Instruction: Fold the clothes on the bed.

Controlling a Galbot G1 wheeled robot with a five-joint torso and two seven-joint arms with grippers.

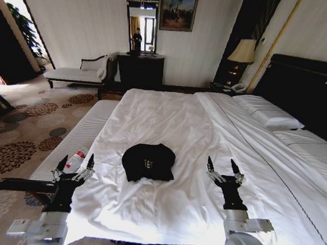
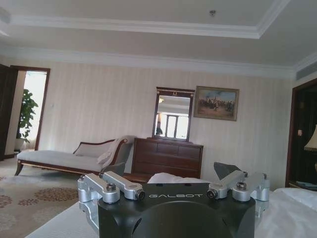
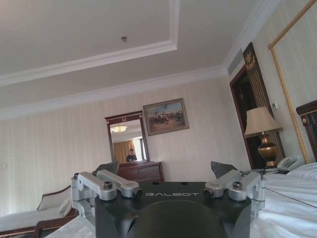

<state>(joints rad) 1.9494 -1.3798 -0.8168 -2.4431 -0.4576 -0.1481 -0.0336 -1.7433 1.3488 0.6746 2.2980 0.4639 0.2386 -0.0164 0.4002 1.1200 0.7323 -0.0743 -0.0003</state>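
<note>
White bedding covers the bed (image 1: 168, 128), which runs from the near edge toward a dark headboard (image 1: 304, 86) on the right, with striped walls, a mirror (image 1: 142, 24) and a framed painting (image 1: 178, 11) behind.

Over the bed's left edge the left gripper (image 1: 76, 164) points away from the robot, fingers spread wide apart, holding nothing and touching nothing. Just past it, a small bottle with a red cap (image 1: 74, 161) sits between the finger tips as seen from the head.

Above the sheet right of centre, the right gripper (image 1: 223, 169) points the same way, fingers equally wide, empty and clear of the fabric.

Between the two grippers, slightly farther up the bed, lies the black T-shirt (image 1: 148, 161), bunched into a rounded heap, apart from both.
</note>
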